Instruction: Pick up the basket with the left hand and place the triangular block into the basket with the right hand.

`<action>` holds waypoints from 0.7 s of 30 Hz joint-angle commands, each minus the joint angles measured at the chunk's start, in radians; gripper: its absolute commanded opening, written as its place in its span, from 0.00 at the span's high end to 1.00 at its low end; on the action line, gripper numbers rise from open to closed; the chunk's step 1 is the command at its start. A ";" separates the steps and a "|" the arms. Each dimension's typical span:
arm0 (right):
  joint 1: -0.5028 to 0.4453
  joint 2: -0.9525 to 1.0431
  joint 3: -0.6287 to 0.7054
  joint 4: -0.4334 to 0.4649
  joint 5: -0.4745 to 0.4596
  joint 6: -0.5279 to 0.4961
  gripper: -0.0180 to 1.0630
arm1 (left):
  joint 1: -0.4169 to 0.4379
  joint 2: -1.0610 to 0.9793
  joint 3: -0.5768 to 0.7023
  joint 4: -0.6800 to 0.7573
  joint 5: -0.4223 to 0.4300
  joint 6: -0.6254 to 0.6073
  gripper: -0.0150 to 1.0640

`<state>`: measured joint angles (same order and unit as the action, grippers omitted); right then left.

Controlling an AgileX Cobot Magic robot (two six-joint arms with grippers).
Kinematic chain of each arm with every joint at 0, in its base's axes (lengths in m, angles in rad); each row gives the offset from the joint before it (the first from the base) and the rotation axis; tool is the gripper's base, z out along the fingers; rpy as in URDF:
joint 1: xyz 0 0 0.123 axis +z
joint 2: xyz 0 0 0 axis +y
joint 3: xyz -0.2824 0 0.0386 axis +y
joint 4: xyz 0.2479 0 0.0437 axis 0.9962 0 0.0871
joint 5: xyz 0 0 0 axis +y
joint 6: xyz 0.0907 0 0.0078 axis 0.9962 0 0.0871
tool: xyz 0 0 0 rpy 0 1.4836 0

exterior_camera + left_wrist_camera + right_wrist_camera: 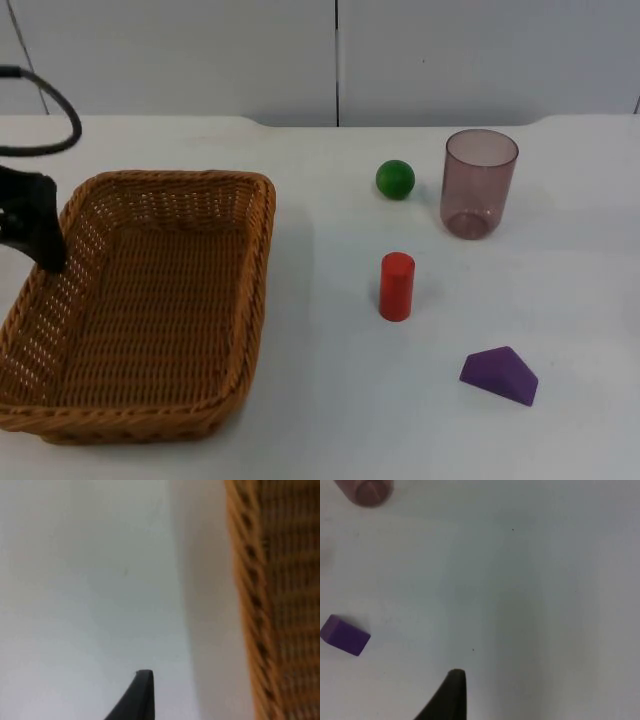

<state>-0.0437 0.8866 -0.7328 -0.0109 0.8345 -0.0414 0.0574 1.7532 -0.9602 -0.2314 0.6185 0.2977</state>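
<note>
A brown wicker basket (150, 300) rests on the white table at the left. My left gripper (42, 240) hangs at the basket's left wall, near its far corner. In the left wrist view the basket's woven wall (262, 605) runs just beside my left gripper (140, 700), with bare table under it. The purple triangular block (498, 375) lies on the table at the front right, nothing touching it. In the right wrist view my right gripper (451, 697) is above bare table, apart from the purple block (345, 636).
A red cylinder (397, 286) stands upright mid-table. Behind it are a green ball (395, 179) and a tinted see-through cup (480, 183), whose base (367, 490) appears in the right wrist view. The grey partition wall closes the back.
</note>
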 commanded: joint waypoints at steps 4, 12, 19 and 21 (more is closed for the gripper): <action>-0.002 0.000 -0.005 -0.002 -0.018 -0.005 0.01 | 0.000 0.172 -0.088 -0.038 0.022 0.043 0.01; -0.002 0.000 -0.005 -0.002 -0.036 -0.005 0.01 | 0.000 0.295 -0.120 -0.126 0.013 0.115 0.16; -0.002 0.000 -0.005 -0.002 -0.045 -0.005 0.01 | 0.003 0.306 -0.120 -0.181 0.027 0.138 0.92; -0.002 0.000 -0.005 -0.002 -0.045 -0.005 0.01 | 0.003 0.300 -0.120 -0.181 0.038 0.132 0.98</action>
<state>-0.0437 0.8866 -0.7328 -0.0109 0.7975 -0.0414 0.0574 2.0615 -1.0786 -0.4242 0.6469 0.4241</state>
